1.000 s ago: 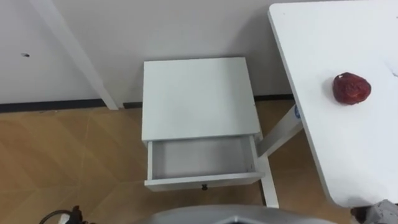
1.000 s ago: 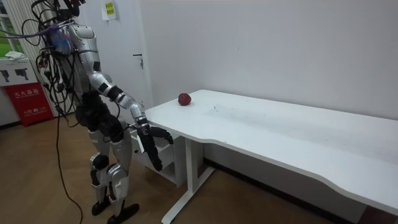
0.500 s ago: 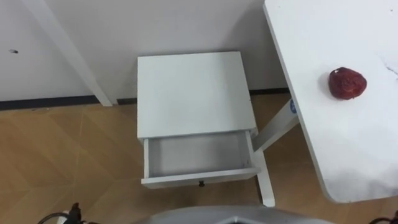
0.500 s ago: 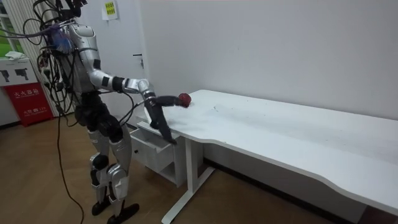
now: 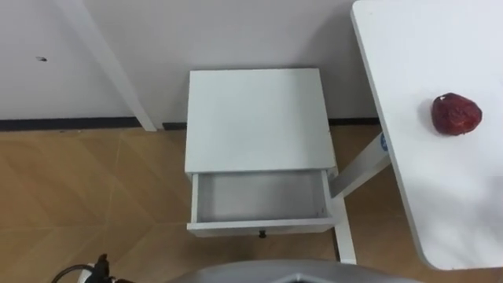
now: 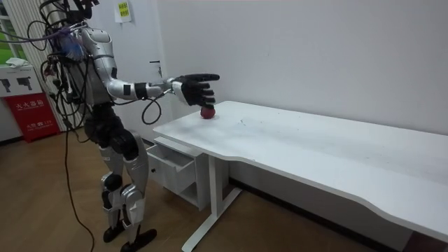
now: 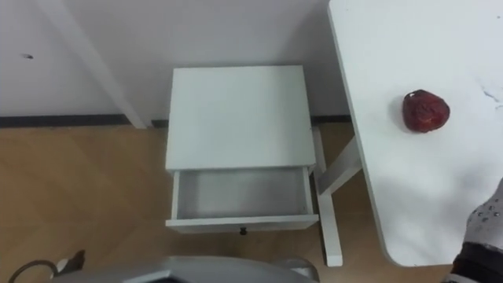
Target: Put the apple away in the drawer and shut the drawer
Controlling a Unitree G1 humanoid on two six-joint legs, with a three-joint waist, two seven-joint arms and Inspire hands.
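Up comes the right hand [image 6: 196,89]: a second ago it hung low by the drawer [image 5: 259,196], now it's raised off to the side of the apple [image 5: 456,114], fingers spread wide, gripping nothing. The apple hasn't budged and sits on the white surface [image 5: 440,204] near its corner. The drawer stands pulled open and empty under the small cabinet [image 5: 255,118], so the grab looks next, with drop-off and closing yet to come

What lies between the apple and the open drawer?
Between apple and drawer: bare table top, then the table's leg, in the left eye view. Nothing else.
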